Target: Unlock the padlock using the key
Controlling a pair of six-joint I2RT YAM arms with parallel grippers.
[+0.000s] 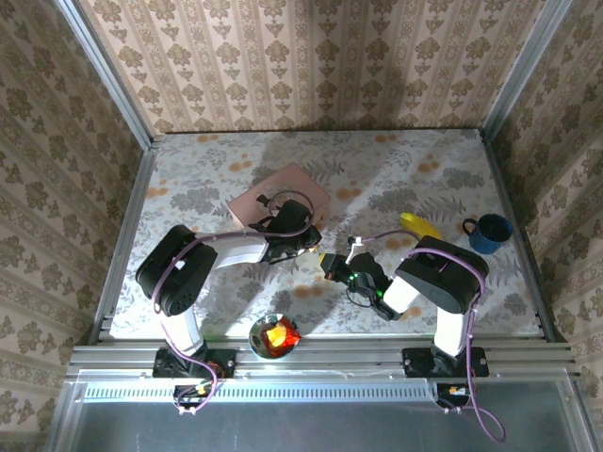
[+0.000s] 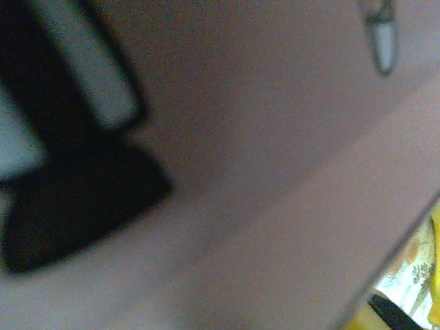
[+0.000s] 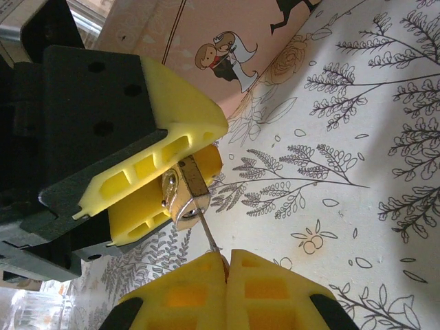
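Closest to the right wrist camera, at the bottom edge of its frame, the right gripper (image 3: 225,260) has its yellow fingertips pressed together on the key (image 3: 210,238). Only a thin sliver of blade rises from them toward the centre-left. Its upper end meets the underside of the padlock (image 3: 184,196), but whether it sits fully in the keyway I cannot tell. Just beyond, the left gripper (image 3: 206,155) clamps the small brass padlock between its yellow fingers, reaching in from the upper left. Below both lies the leaf-printed tablecloth (image 3: 357,172), and further back, along the top of the frame, is the pink box (image 3: 240,20) with a cartoon wedding couple.

The hold on the key looks slight, so a turn could let it swivel or slide between the pads instead of turning the lock. If the blade is off-axis, twisting may bend it or lever the padlock round in the left gripper's grip. Either piece, once dropped, would be hard to spot on the busy cloth. In the overhead view the two grippers meet centre-frame, with a bowl (image 1: 273,336) at the bottom edge.
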